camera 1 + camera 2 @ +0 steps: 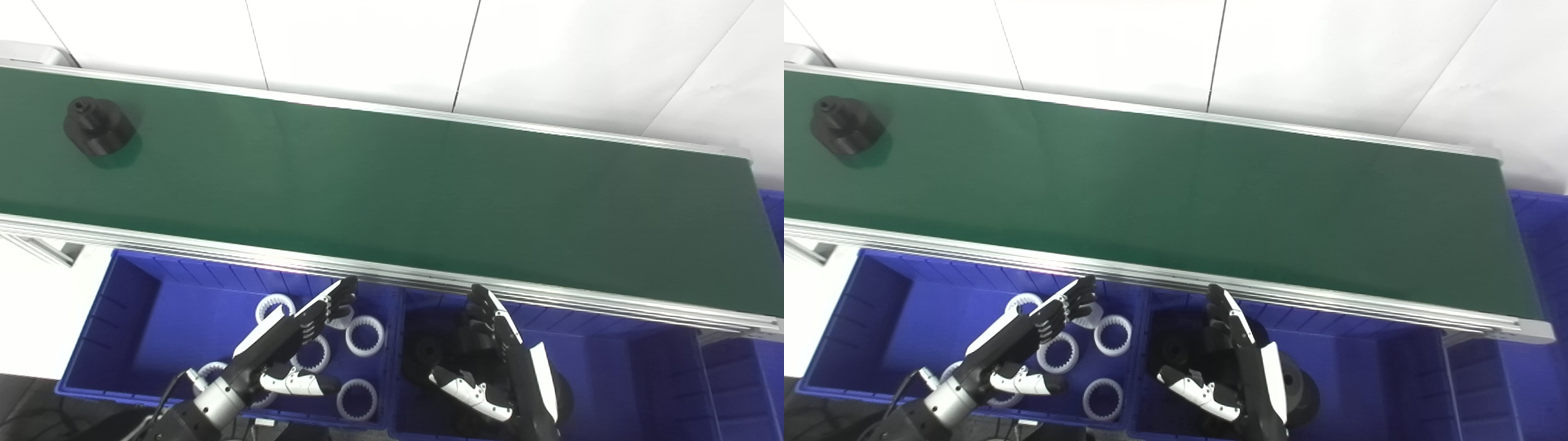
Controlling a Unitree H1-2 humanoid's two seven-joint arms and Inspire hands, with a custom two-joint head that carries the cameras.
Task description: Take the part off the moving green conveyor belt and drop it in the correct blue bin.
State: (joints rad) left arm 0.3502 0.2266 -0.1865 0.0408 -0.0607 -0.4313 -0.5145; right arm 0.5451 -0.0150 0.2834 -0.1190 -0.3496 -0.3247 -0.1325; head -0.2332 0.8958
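Your left hand [288, 343] and right hand [496, 361] wait spread and empty over the bins; black part [98, 128] rides the belt [392, 190] at ten o'clock.

The green conveyor belt [392, 190] runs across the view from nine o'clock, where it sits higher, to three o'clock, where it sits lower, framed by silver aluminium rails [429, 278] along its near and far edges. One black part [98, 127] stands on it near the ten o'clock end, close to the far rail.
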